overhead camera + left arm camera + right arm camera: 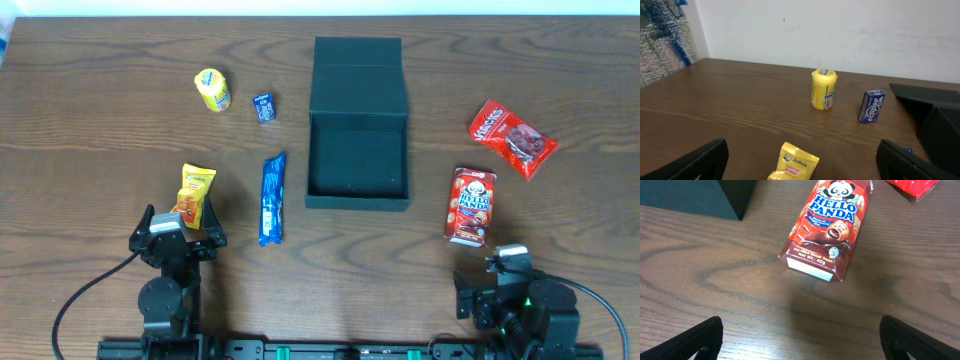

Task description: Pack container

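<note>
Dark green-black and matte, the container (357,150) sits at centre frame in the overhead view, lid folded back toward the top edge, and no packet shows in its well. It lies up-frame of both grippers, to the right of the left one and to the left of the right one, and looks about equally near to each. The Hello Panda box (471,205) lies just ahead of the right gripper (800,327), long axis running up-frame, near the container's right wall. The yellow packet (196,193) sits just ahead of the left gripper (181,222). Both grippers have fingers spread wide, holding nothing.
</note>
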